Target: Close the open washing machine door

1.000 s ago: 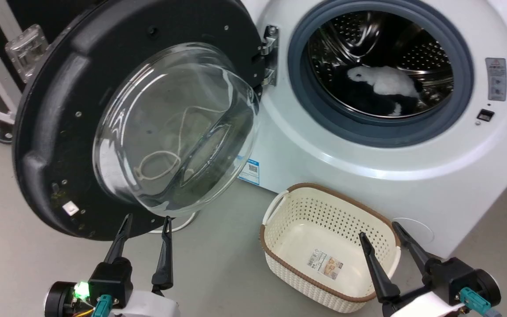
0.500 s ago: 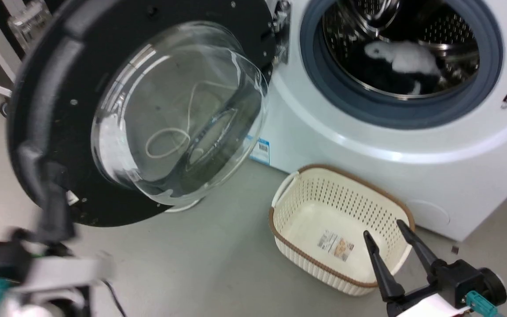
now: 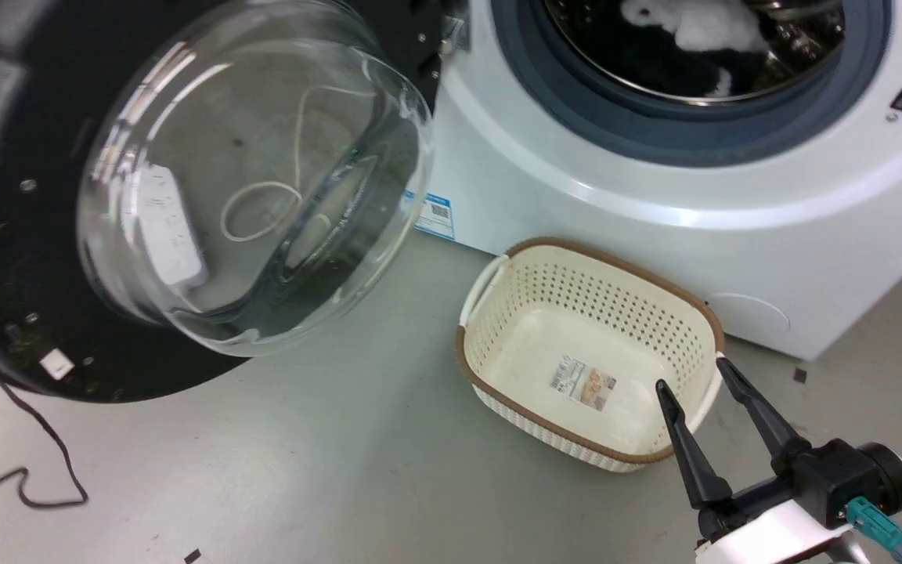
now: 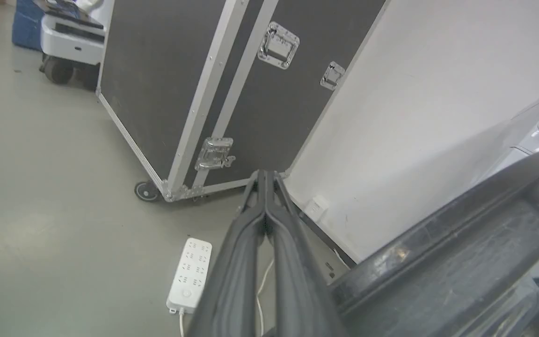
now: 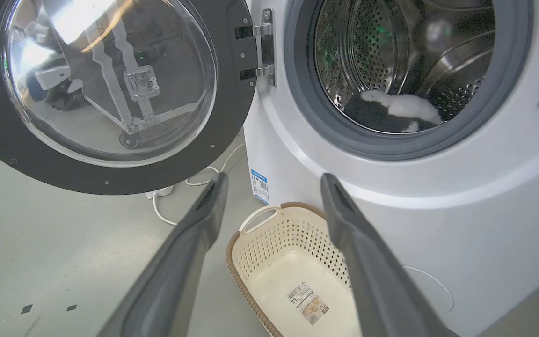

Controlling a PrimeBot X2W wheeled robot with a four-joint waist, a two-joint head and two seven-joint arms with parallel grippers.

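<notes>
The washing machine door (image 3: 208, 196) stands swung open at the left, its black rim around a bulging glass bowl; the right wrist view shows it (image 5: 110, 89) hinged beside the drum opening (image 5: 405, 70). The white washing machine (image 3: 654, 211) sits at upper right, with black and white laundry (image 3: 694, 31) in the drum. My right gripper (image 3: 690, 374) is open and empty at lower right, over the basket's near edge. My left gripper (image 4: 264, 174) is shut on nothing, beside the door's grey outer edge (image 4: 447, 271), pointing toward the floor and wall behind it.
A cream perforated basket (image 3: 529, 313) stands on the floor before the machine. A black cable (image 3: 28, 478) trails at lower left. Behind the door are a dark flight case on wheels (image 4: 194, 84) and a white power strip (image 4: 190, 269) on the floor.
The head camera has dropped and turned, so the whole picture shifted. My left gripper swept left out of the head view. The right gripper holds its place, still open.
</notes>
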